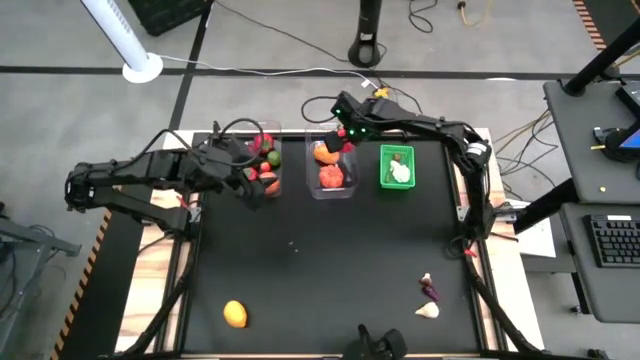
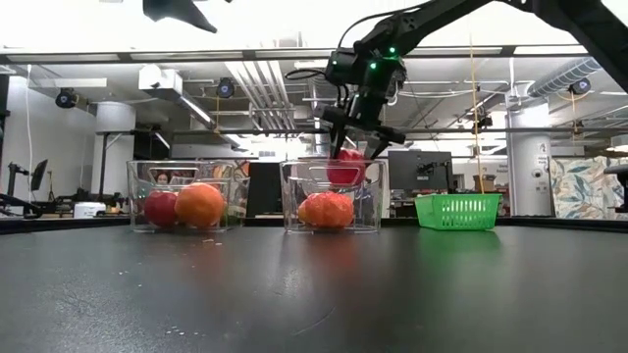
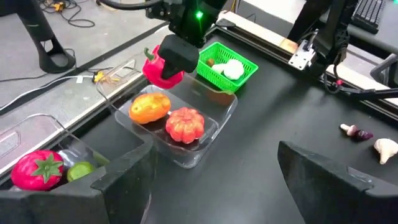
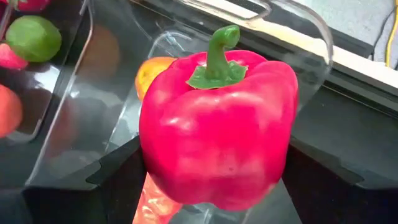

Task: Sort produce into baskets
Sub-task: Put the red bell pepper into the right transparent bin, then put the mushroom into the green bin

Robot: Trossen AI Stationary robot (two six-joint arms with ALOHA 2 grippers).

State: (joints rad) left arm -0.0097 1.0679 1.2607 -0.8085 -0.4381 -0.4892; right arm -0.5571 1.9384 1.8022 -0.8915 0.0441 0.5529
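Right gripper (image 2: 355, 147) pinches a red pepper (image 4: 214, 130) above the middle clear tub (image 1: 331, 190), far side. Released off-centre, it could hit the rim and roll out. Left gripper (image 1: 252, 188), jaws spread, empty, hovers by the left tub (image 1: 262, 135).

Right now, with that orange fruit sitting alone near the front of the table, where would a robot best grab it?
Across its rounded middle, coming straight down from above. The orange fruit lies alone on the black table with nothing touching it, so its sides are free for the fingers. It looks smooth and roundish, so gripping off-centre would probably let it slip.
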